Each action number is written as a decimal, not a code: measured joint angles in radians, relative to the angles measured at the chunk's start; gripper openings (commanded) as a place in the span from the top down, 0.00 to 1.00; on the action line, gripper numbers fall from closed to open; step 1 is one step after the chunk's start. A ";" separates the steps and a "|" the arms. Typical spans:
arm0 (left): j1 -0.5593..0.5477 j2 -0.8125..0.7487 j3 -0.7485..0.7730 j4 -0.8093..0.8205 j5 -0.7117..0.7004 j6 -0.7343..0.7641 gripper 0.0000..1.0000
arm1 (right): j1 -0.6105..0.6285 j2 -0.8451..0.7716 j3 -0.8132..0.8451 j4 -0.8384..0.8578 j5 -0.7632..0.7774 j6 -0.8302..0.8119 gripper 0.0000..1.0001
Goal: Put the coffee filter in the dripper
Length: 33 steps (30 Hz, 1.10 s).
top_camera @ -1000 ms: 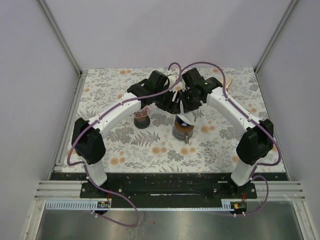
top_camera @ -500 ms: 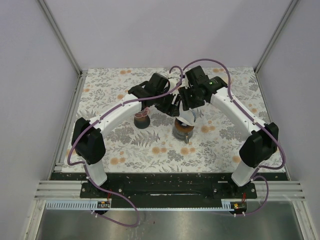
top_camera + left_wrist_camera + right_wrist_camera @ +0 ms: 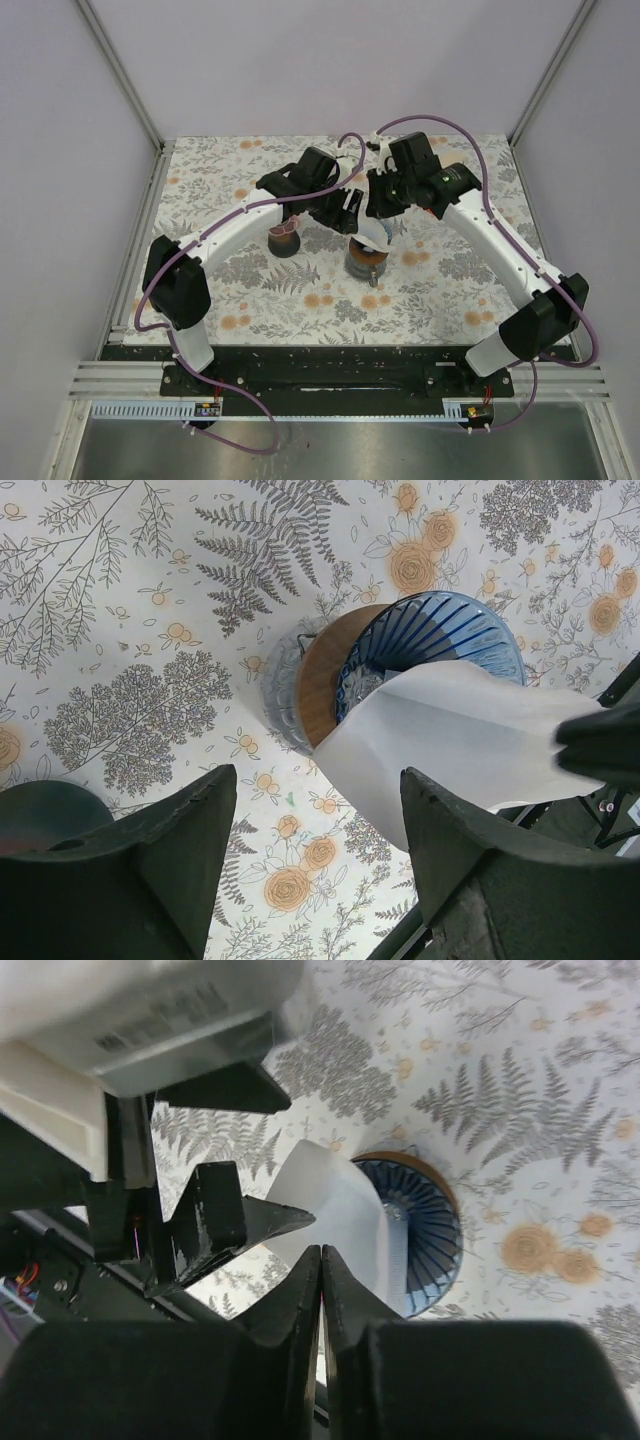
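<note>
The blue ribbed dripper (image 3: 440, 630) with a wooden collar stands on the floral cloth (image 3: 250, 290), near the middle (image 3: 366, 262). A white paper coffee filter (image 3: 470, 740) leans out of it, lower end inside the cone, upper end sticking out toward the grippers (image 3: 330, 1195). My right gripper (image 3: 321, 1252) is shut, its tips empty above the filter. My left gripper (image 3: 318, 820) hangs open just beside the filter, holding nothing. One of the left gripper's fingers (image 3: 235, 1222) shows close to the right one.
A small dark cup (image 3: 285, 240) stands left of the dripper, under the left arm, and shows as a dark round shape (image 3: 40, 810) by the left finger. Both wrists crowd together above the dripper. White walls and metal rails (image 3: 140, 250) bound the cloth.
The right arm's elbow has swung outward to the right and its wrist has shifted slightly. The filter still sticks up out of the dripper. The left arm has barely moved.
</note>
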<state>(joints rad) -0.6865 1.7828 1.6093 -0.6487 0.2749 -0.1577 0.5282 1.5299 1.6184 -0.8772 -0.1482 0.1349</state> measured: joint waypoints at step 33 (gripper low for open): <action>0.011 -0.023 0.003 -0.010 -0.014 0.002 0.25 | 0.001 0.155 -0.164 0.040 0.060 0.064 1.00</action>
<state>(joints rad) -0.6750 1.7596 1.6119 -0.6582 0.2604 -0.1555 0.5293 1.6852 1.4548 -0.8375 -0.0887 0.1989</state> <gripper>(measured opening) 0.737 0.017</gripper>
